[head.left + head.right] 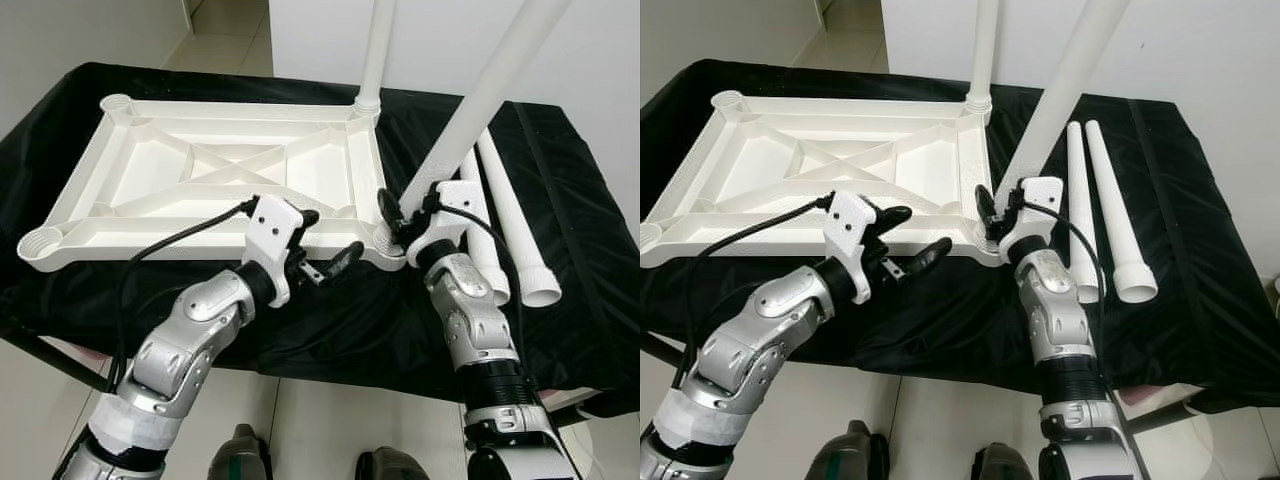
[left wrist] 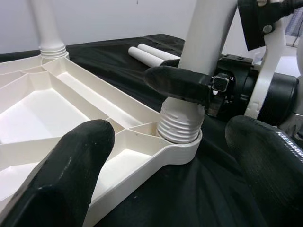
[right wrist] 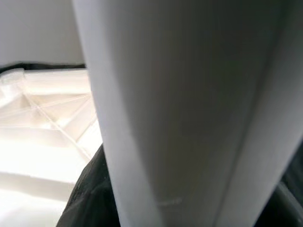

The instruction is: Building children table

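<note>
White plastic filled the middle of the left eye view, where the upturned tabletop point(image 1: 210, 180) lay on a black-draped table point(image 1: 560, 200), the right gripper point(image 1: 400, 215) clamped on a slanting leg point(image 1: 480, 100) at the tabletop's lower right corner socket and the left gripper point(image 1: 325, 245) spread open just beside it, while two loose legs point(image 1: 500, 210) lay at right. From the left wrist, spread fingers point(image 2: 66, 170) framed the leg's threaded end point(image 2: 180, 123) sitting in the socket. From the right wrist, that leg point(image 3: 189, 109) loomed close.

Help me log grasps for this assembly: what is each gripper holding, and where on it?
The right gripper clamps the white table leg near its threaded lower end at the tabletop corner socket. The left gripper is open, holding nothing.
</note>
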